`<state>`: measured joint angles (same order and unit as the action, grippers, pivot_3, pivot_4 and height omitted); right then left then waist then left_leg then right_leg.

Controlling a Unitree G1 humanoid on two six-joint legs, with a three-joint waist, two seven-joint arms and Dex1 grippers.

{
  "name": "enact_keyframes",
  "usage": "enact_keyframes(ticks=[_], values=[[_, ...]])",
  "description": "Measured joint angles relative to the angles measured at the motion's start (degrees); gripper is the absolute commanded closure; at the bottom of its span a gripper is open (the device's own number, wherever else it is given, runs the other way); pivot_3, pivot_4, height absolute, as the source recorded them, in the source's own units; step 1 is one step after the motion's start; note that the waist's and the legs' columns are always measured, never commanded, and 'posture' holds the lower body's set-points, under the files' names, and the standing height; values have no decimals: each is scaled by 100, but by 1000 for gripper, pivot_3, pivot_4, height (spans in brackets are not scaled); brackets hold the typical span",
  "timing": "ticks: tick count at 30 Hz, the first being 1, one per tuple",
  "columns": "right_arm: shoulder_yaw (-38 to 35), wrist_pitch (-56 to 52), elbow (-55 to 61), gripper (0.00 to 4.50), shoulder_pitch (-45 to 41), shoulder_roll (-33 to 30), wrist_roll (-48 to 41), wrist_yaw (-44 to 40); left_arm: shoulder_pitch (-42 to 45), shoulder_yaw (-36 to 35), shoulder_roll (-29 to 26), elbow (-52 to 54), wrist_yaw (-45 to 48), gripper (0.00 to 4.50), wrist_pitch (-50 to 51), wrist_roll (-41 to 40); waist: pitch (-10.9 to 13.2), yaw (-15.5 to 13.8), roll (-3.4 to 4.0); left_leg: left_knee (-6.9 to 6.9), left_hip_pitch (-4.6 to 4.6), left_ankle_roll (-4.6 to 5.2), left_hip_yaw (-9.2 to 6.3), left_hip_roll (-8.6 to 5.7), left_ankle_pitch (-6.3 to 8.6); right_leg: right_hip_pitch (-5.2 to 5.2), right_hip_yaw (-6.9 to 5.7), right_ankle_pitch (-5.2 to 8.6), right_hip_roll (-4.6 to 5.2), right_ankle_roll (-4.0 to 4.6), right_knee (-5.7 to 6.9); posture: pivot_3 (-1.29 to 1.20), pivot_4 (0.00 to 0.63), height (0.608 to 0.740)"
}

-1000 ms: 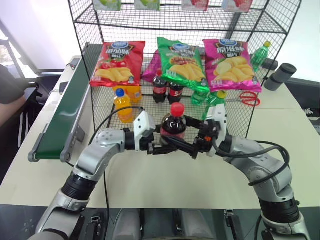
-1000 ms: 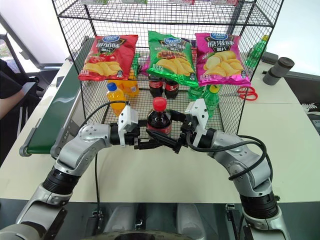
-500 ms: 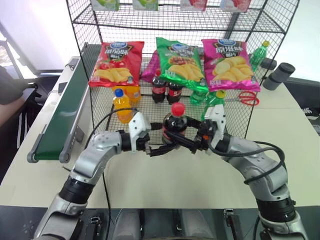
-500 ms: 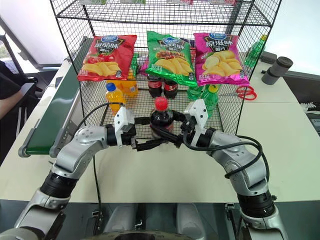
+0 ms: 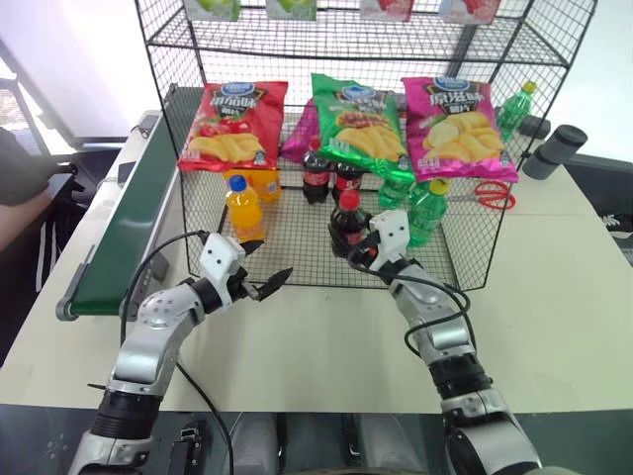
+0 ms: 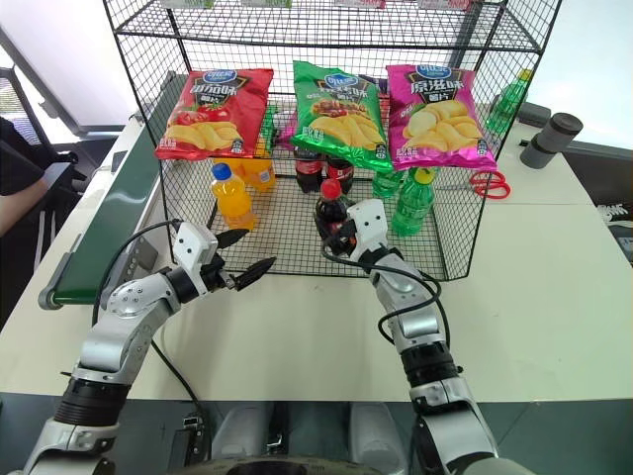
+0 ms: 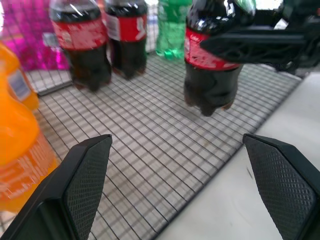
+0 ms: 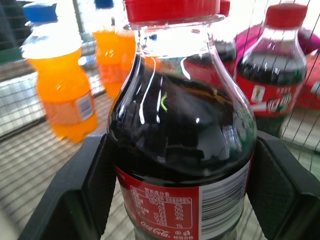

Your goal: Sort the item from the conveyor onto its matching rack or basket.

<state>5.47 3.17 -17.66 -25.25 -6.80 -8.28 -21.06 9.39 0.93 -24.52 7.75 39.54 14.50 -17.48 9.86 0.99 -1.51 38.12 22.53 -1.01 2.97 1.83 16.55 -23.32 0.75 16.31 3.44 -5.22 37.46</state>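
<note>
The item, a small cola bottle [image 5: 345,226] with a red cap and red label, is upright just above the wire floor of the low black mesh basket [image 5: 297,259], a little inside its front wall. My right gripper [image 5: 358,242] is shut on it. In the right wrist view its fingers [image 8: 85,185] press both sides of the cola bottle [image 8: 180,140]. My left gripper [image 5: 265,269] hangs open and empty over the table, outside the basket's front left. The left wrist view shows the held cola bottle [image 7: 210,75] ahead. The dark-green conveyor [image 5: 124,233] runs along the left.
An orange soda bottle [image 5: 242,210], two more cola bottles [image 5: 316,173] and green bottles [image 5: 425,210] stand in the basket. Chip bags [image 5: 232,124] hang from the shelf above. Red scissors [image 5: 492,193] and a grey cylinder [image 5: 554,150] lie at the right. A person's arm [image 5: 20,178] shows far left.
My left gripper opened, let go of the cola bottle and drew back to the left. My right gripper shut on the bottle and carried it forward and down into the basket.
</note>
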Motion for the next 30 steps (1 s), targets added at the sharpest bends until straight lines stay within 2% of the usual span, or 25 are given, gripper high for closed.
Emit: enact_keyframes(ticks=[11,13,14,19,21,25,28,30], values=[[-261,973,-2135,1493,-923,348,80,1,-36,10,106,214,-70,30,25,-14,1,24,2,-2,-1,-2,0,1,-1,-2,0,0,4,0,5,0,150,740],[-303,1009,-2225,431,-973,355,69,-79,-45,15,107,222,-78,0,27,-13,1,23,2,-2,-2,-2,0,1,-1,-2,0,0,5,0,5,0,150,740],[-326,1021,-2253,60,-977,361,57,-123,-57,17,107,231,-81,0,26,-13,1,24,2,-2,-2,-2,0,2,-1,-2,0,0,5,0,5,0,150,740],[-377,1104,-2243,60,-978,358,29,-223,-85,43,148,253,-104,0,26,-10,0,27,3,-2,-3,-3,0,1,-1,-1,0,0,8,0,7,0,150,740],[-384,1102,-2001,60,-883,270,25,-272,-100,59,170,283,-115,0,26,-9,0,25,3,-2,-3,-3,0,1,-1,-1,0,0,10,0,7,0,150,740],[-387,822,-729,60,-247,-268,-128,-752,-180,55,207,372,-146,0,28,-6,0,-21,3,-3,0,-2,-1,-2,0,3,-2,0,16,0,0,0,150,740],[-373,358,269,60,423,-794,-309,-1240,-171,51,214,363,-192,0,31,-4,-1,-9,4,-3,-3,-1,-2,-1,1,6,-1,0,16,0,0,0,150,740],[-290,-38,1251,60,1221,-1558,-409,-1788,-169,43,213,372,-192,0,22,-6,-6,-45,17,-4,-2,0,-6,-2,2,9,-5,0,16,1,-4,0,150,740]])
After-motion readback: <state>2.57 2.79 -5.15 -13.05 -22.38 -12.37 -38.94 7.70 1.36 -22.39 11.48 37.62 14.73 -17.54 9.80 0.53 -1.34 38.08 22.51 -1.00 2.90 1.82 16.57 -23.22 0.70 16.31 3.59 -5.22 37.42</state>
